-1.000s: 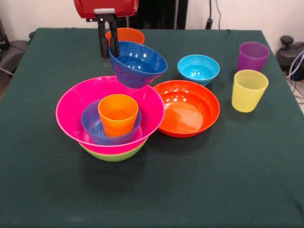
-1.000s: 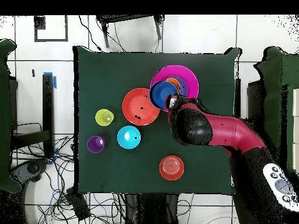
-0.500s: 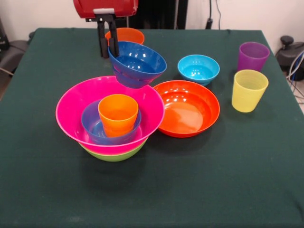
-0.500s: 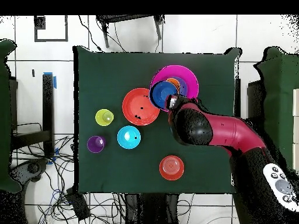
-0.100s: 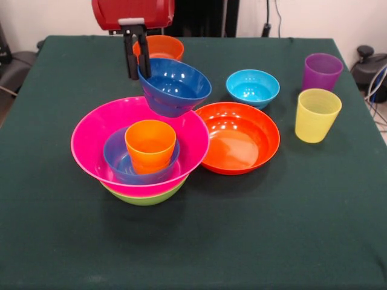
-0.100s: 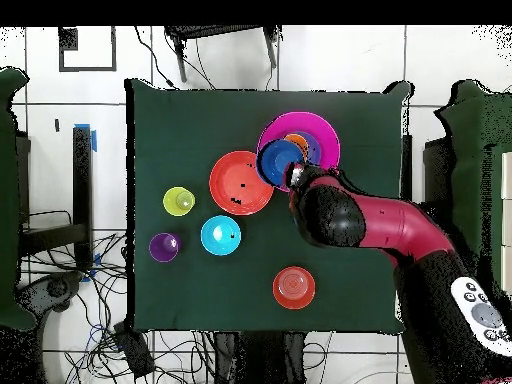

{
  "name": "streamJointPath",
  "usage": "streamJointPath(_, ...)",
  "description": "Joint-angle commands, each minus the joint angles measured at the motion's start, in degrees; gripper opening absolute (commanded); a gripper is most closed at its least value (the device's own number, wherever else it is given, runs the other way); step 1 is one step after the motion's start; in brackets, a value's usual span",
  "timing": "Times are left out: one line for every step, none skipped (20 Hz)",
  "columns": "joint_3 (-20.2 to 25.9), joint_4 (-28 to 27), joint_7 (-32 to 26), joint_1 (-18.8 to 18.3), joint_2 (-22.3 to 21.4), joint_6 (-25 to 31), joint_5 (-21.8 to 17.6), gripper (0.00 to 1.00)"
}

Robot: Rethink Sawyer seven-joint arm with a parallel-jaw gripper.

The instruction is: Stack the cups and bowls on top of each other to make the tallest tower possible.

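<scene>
- One dark blue bowl [image 5: 175,86] hangs in the air, clamped at its rim by the gripper [image 5: 136,57]; one finger is inside the bowl and one outside.
- Compared with one second ago, this bowl is a little lower and tilted about as before, so about as much of its inside shows; the gripper is also slightly lower.
- The bowl is above the far edge of the big pink bowl [image 5: 97,130] and does not touch it, as far as the front view shows.
- The tower has not changed: the pink bowl sits in the lime green bowl [image 5: 145,197], a small blue bowl [image 5: 115,158] lies inside the pink one, and the orange cup [image 5: 150,145] stands upright in it.
- The shallow orange bowl [image 5: 238,136] stays just beside the tower, on the green table [image 5: 254,235].
- The cyan bowl [image 5: 253,87], the purple cup [image 5: 321,71], the yellow cup [image 5: 317,114] and the small orange bowl [image 5: 162,46] keep their places.
- In the overhead view the arm [image 6: 380,225] reaches to the dark blue bowl [image 6: 276,162] over the pink one.
</scene>
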Motion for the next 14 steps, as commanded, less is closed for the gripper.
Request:
streamJointPath(2.58, -4.00, -5.52, -0.49, 3.27, 1.62, -5.93, 0.00)
streamJointPath(2.52, -4.09, -5.34, -0.39, 3.42, 1.52, -6.16, 0.00)
streamJointPath(2.53, -4.23, -5.18, -0.35, 3.61, 1.41, -6.35, 0.00)
streamJointPath(2.53, -4.36, -5.01, -0.30, 3.79, 1.30, -6.53, 0.00)
streamJointPath(2.58, -4.43, -4.86, -0.31, 3.92, 1.23, -6.69, 0.00)
streamJointPath(2.62, -4.50, -4.70, -0.31, 4.05, 1.15, -6.85, 0.00)
streamJointPath(2.64, -4.54, -4.58, -0.29, 4.05, 1.25, -7.01, 0.00)
streamJointPath(2.76, -4.59, -4.54, -0.41, 4.15, 1.29, -7.15, 0.00)
streamJointPath(2.88, -4.64, -4.50, -0.52, 4.25, 1.33, -7.30, 0.00)
streamJointPath(3.08, -4.62, -4.54, -0.65, 4.11, 1.55, -7.27, 0.00)
streamJointPath(3.16, -4.59, -4.52, -0.71, 4.02, 1.77, -7.28, 0.00)
streamJointPath(3.25, -4.54, -4.43, -0.77, 3.96, 1.72, -7.35, 0.00)
streamJointPath(3.25, -4.61, -4.39, -0.75, 4.01, 1.81, -7.44, 0.00)
streamJointPath(3.24, -4.67, -4.35, -0.73, 4.07, 1.89, -7.54, 0.00)
